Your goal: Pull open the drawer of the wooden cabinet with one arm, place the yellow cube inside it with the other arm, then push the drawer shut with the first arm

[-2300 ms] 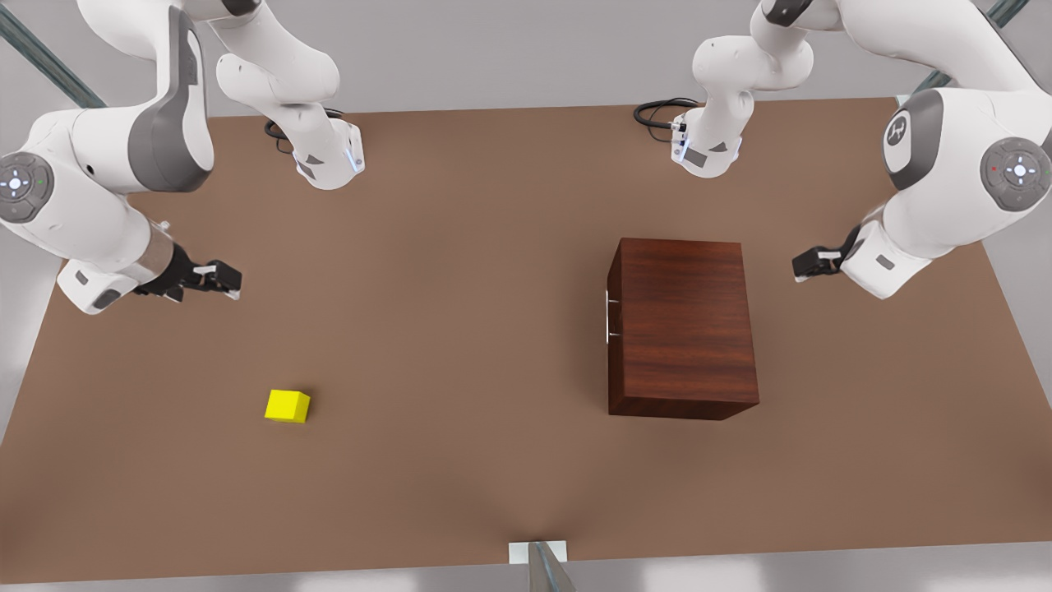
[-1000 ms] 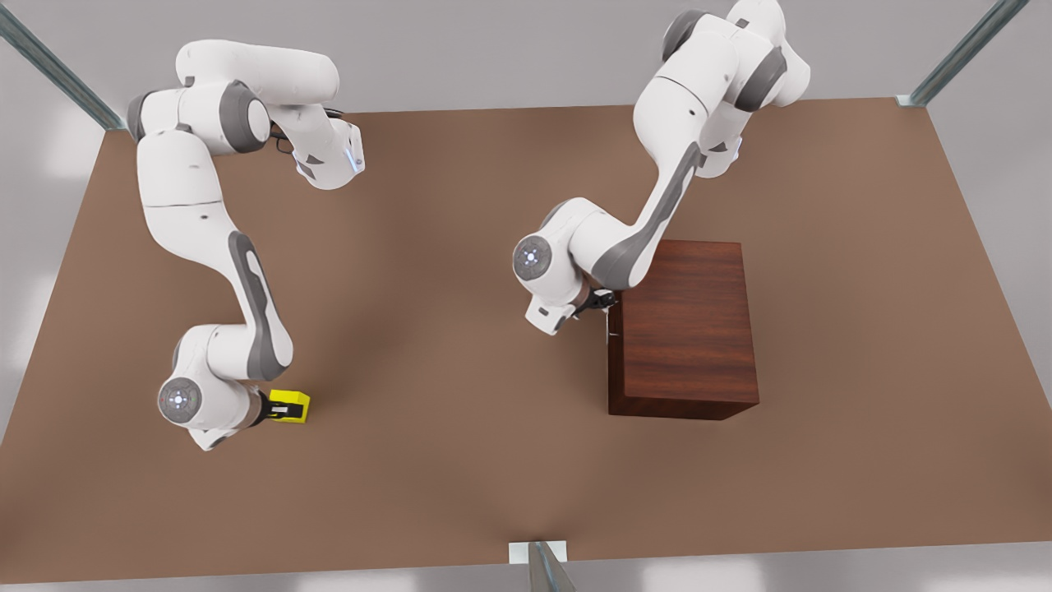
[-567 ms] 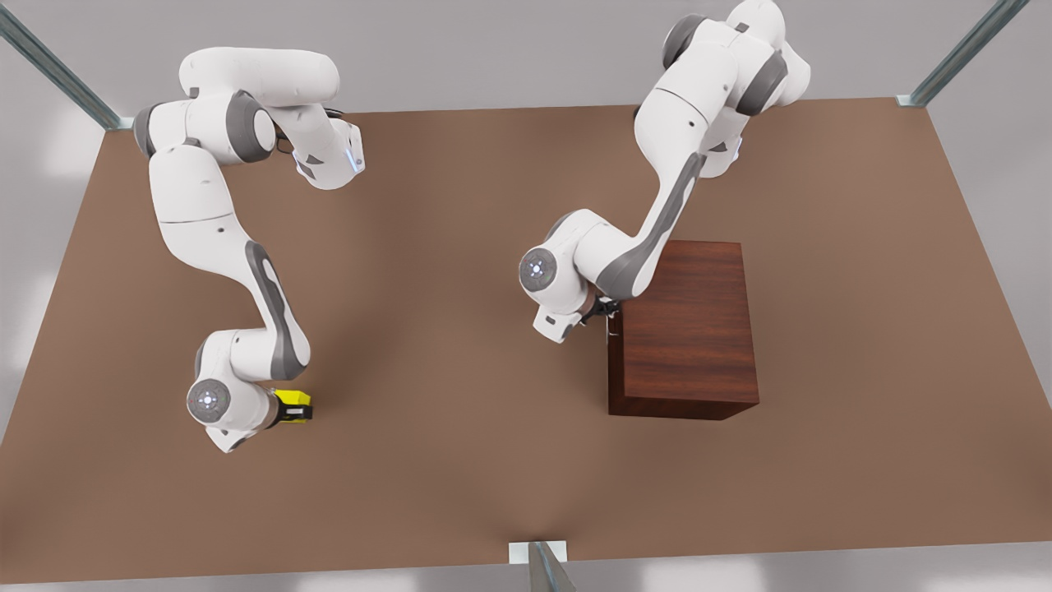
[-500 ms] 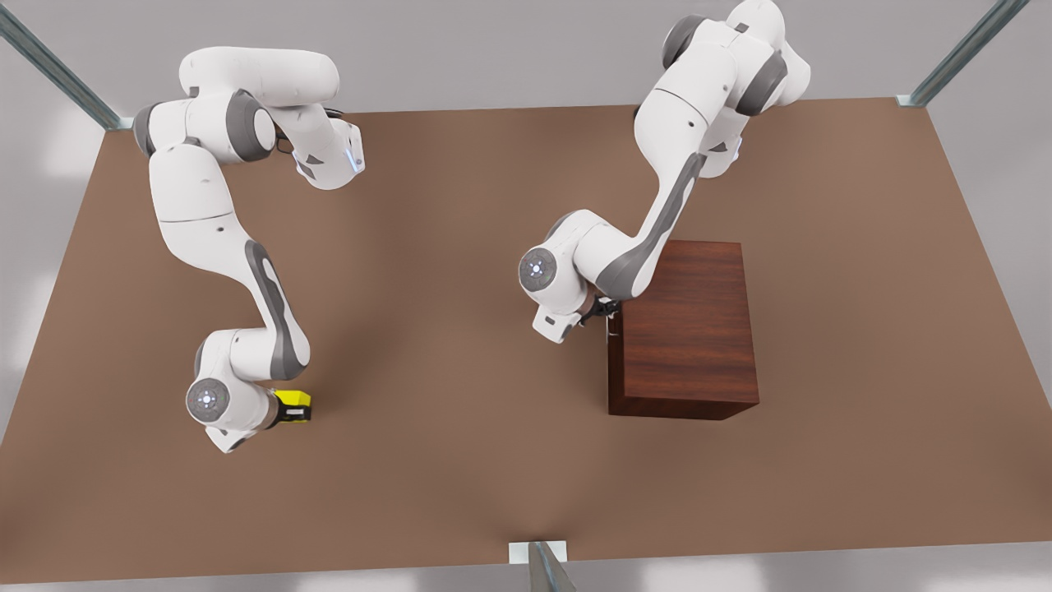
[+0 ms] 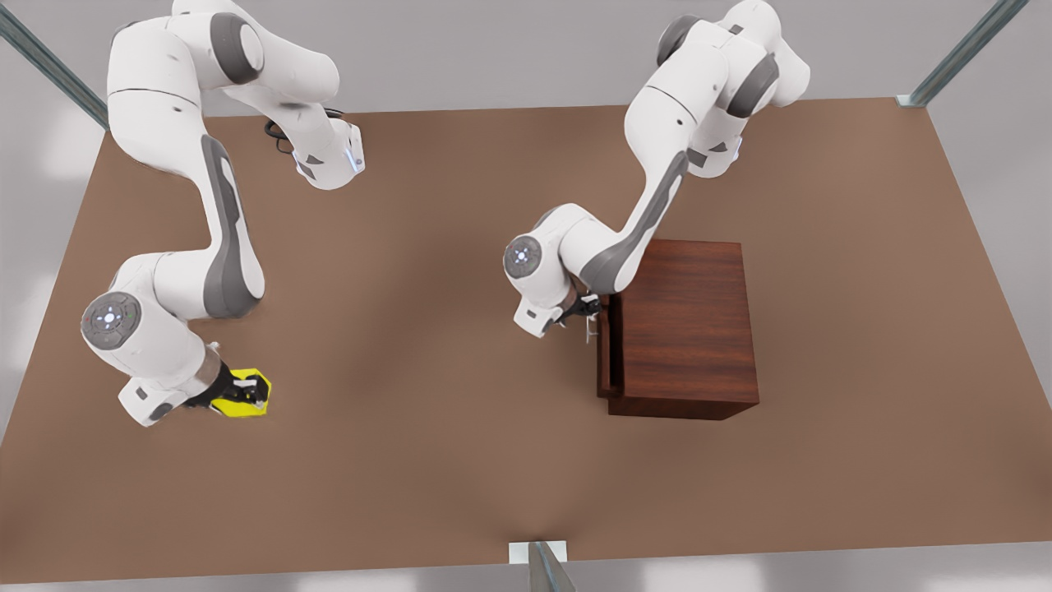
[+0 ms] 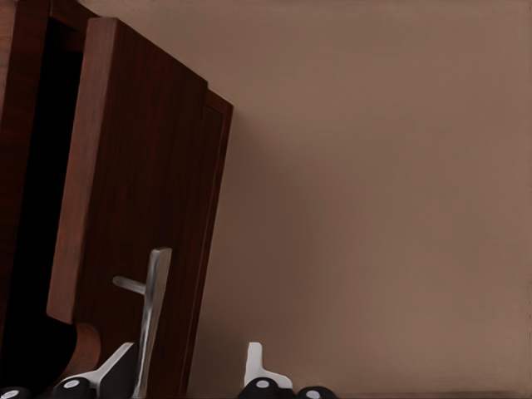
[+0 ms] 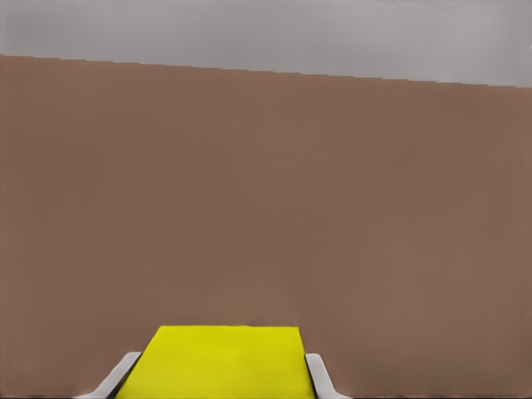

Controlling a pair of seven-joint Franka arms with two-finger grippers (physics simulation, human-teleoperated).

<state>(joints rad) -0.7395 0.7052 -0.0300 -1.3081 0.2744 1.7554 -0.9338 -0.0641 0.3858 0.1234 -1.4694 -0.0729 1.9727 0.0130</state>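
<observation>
The left gripper stood at the front of the wooden cabinet, its fingers set either side of the thin silver handle with a gap showing on one side, so I judged it only loosely hooked, not clamped. The drawer was out by a narrow margin, a dark slot visible behind its front panel in the left wrist view. The risk there was the bar slipping from between the fingers if the pull went askew, or the cabinet dragging along the table. On the front view's left, well apart from the cabinet, the right gripper held the yellow cube between its fingers, apparently lifted off the table. That cube was bright, plain-faced and about as wide as the gripper; carried over too soon, it could meet a drawer too little open to take it.
</observation>
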